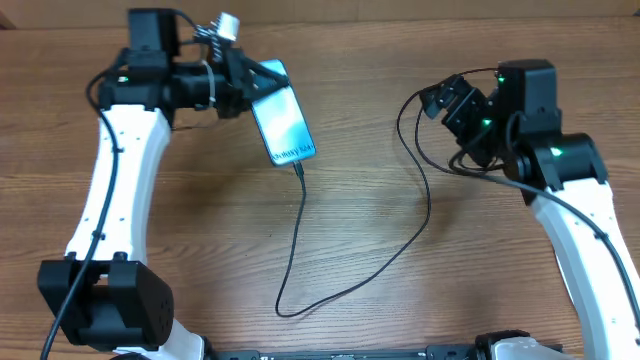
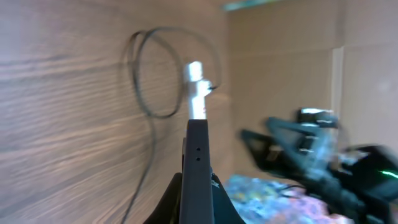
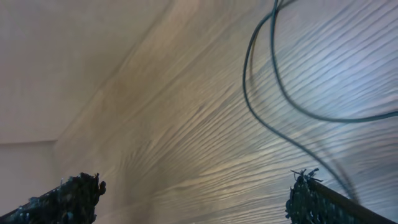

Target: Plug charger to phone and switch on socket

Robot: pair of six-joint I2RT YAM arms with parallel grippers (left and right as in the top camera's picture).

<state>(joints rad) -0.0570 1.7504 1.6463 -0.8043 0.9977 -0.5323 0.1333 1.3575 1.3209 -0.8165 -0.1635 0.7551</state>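
The left gripper is pressed together on the phone, pinching its upper end. In the left wrist view the phone shows edge-on as a thin dark slab running straight out from between the fingers. A bright white patch at its far end is too blurred to make out. The phone is held up close to the far edge of the table, left of the middle. Its lit light-blue screen faces up, and it is turned so that its lower end points toward the middle of the table. Whether that lower end rests on the wood cannot be told.

The charger has its small connector tip touching the phone's lower end. From there the thin black cable runs toward the near edge, bends in a tight turn, sweeps right and climbs back toward the far right corner. Its other end is lost among the dark parts of the right arm.

The right gripper is near the far right corner, well apart from the phone. Its fingers are spread wide with nothing between them, and only bare wood and loops of the cable lie beyond.
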